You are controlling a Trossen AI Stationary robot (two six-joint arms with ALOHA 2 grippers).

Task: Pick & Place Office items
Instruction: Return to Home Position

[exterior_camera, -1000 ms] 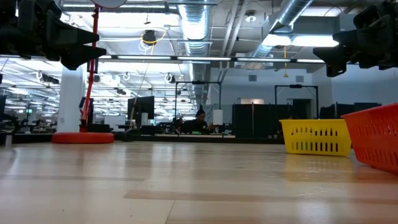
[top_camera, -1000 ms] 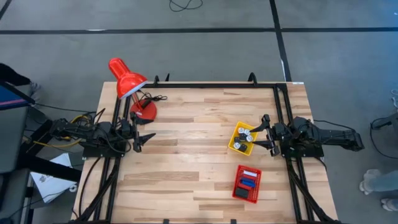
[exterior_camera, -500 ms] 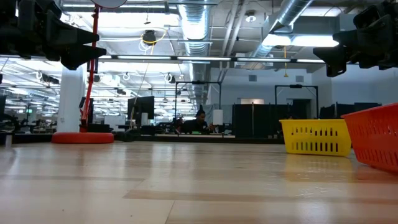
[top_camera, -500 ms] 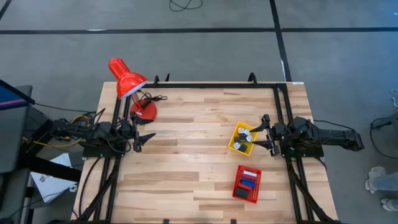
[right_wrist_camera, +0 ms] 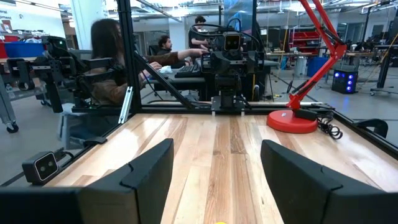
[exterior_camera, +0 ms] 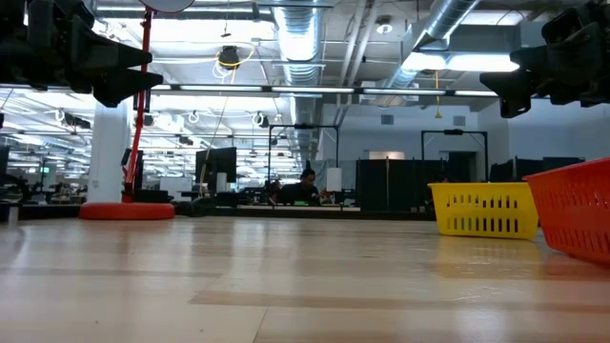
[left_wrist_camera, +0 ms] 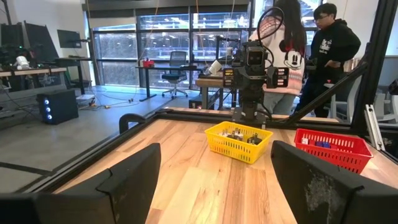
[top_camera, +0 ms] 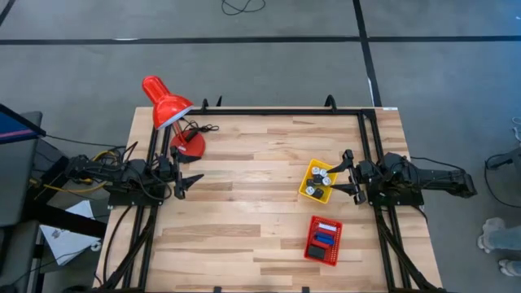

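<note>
Wooden boards of the table (top_camera: 244, 220) stretch between two dark arms that face each other across it. The left arm (top_camera: 122, 175) sits at the middle of the table's left edge. Its jaws are spread wide with nothing between them; they point toward the right edge and hang well above the boards in the low view. The right arm (top_camera: 407, 181) sits at the middle of the right edge. Its jaws are likewise spread and empty, held up off the table, their tips close to the yellow tray (top_camera: 303, 189) and higher than it.

The office items (top_camera: 319, 177) lie in two containers on the right half of the table. The yellow tray, near the right edge, holds a small heap of black-and-silver and white pieces. The red mesh basket (top_camera: 308, 241) stands apart from the tray, toward the front-right corner, and holds a white piece, blue bars and a black piece.

A red desk lamp (top_camera: 167, 106) stands at the back-left corner, its round base on the wood and a dark cord looped beside it.

Beyond the right edge, the left wrist view shows two people standing behind the right arm, one in a dark hooded top (left_wrist_camera: 333, 43) and one in a pale top (left_wrist_camera: 286, 37). Beyond the left edge, the right wrist view shows a seated person (right_wrist_camera: 109, 68).
</note>
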